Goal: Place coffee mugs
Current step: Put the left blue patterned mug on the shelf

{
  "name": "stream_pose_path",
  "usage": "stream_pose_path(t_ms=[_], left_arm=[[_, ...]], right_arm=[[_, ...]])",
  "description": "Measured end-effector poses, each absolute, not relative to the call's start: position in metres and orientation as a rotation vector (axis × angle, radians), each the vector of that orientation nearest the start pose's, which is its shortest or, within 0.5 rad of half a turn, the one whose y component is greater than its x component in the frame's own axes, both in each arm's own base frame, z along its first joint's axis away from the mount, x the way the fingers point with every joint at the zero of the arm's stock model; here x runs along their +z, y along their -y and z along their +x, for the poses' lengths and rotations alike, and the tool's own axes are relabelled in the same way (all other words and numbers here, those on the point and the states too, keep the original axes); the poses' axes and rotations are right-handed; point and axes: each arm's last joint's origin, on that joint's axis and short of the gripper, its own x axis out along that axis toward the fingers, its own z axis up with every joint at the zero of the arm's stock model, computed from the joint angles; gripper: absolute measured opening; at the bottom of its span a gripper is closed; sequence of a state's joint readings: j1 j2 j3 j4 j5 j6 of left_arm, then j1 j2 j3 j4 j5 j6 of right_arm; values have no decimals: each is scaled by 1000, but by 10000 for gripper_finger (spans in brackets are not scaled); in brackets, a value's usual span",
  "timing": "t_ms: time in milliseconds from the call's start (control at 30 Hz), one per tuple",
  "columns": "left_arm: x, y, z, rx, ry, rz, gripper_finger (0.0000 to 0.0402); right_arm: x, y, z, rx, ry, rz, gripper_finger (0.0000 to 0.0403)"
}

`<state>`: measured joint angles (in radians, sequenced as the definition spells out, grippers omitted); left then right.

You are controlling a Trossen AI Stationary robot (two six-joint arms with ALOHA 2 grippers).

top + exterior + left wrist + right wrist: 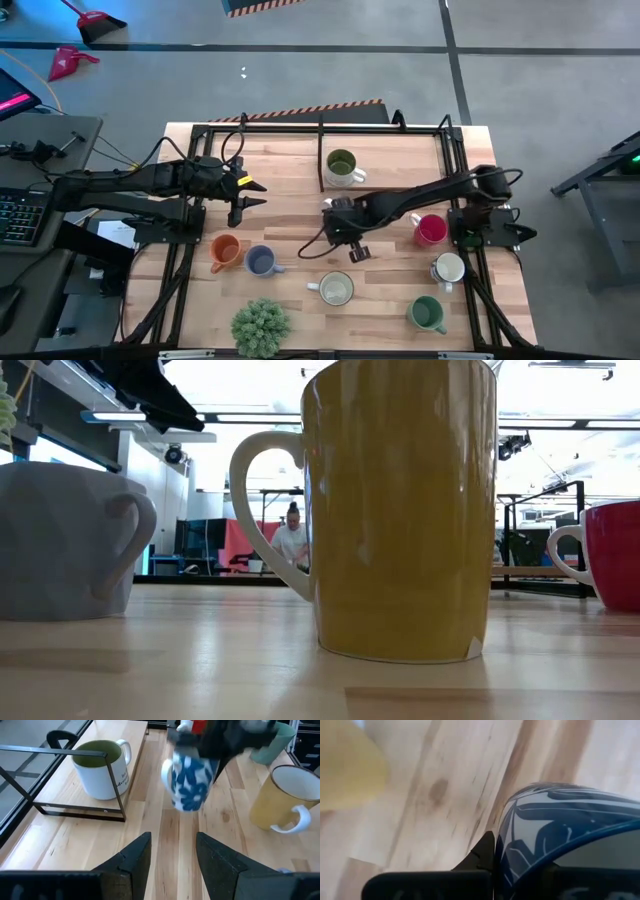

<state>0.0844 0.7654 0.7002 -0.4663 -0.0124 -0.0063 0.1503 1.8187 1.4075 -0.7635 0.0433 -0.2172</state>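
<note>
The right tool (352,232) is clamped shut on a blue-and-white patterned mug (191,781), pinching its rim wall, with one dark finger (482,854) showing against the outside of the glazed wall in that arm's own camera. From the left arm's camera the mug hangs under the tool, seemingly clear of the worktop (290,175), handle turned to one side. It looks like glazed ceramic: stiff, fairly weighty for its size, slick, and liable to chip if it is dropped or knocked against a neighbour. I would judge a rim pinch like this sound only while the mug hangs straight; any swing could let the smooth wall slide between the fingers. The handle is the other obvious place to take hold, but it is thin.

Just beyond the held mug stands the mustard-yellow mug (336,289), nearest of the lot, and beside it the blue-grey mug (261,262) and the orange mug (225,251). On the far side of the right tool stand the magenta mug (431,230), the white mug (448,268) and the dark green mug (427,313), all well apart from it. The olive-lined white mug (343,166) sits alone by the frame rail, on the other side of the tool from the mustard-yellow one.

The left tool (245,196) waits with its fingers parted, empty, pointing across at the held mug.
</note>
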Motion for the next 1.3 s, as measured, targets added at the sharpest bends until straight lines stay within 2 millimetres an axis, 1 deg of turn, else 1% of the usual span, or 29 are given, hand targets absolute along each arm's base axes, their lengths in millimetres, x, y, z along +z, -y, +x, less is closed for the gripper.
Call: stream_pose_path(t_ms=[67, 200, 300, 433, 567, 667, 800, 900, 1033, 1133, 1300], left_arm=[[281, -14, 161, 98, -531, -25, 143], [281, -14, 161, 102, -531, -32, 143], [281, -14, 161, 101, -531, -25, 143], [281, -14, 161, 110, -532, -12, 143], [281, -15, 161, 116, -535, -10, 143], [281, -15, 161, 116, -536, -9, 143], [281, -15, 160, 113, -537, -1, 143], [281, -15, 160, 112, -538, 6, 143], [281, -15, 160, 112, -538, 6, 143], [281, -15, 160, 112, -538, 6, 143], [281, -15, 161, 112, -536, 6, 143]], right_arm=[[245, -54, 359, 184, -1122, -271, 2], [277, -47, 345, 64, -1106, -180, 1], [300, -37, 338, -75, -1100, -155, 1], [329, -17, 333, -243, -1111, -120, 1], [357, 7, 333, -308, -1051, -65, 1], [369, 32, 331, -357, -1018, -27, 1], [371, 70, 323, -429, -1038, 63, 1], [368, 98, 316, -480, -1051, 129, 0], [364, 130, 303, -553, -1075, 175, 0], [361, 150, 295, -586, -1100, 222, 0], [350, 174, 289, -619, -1142, 278, 0]])
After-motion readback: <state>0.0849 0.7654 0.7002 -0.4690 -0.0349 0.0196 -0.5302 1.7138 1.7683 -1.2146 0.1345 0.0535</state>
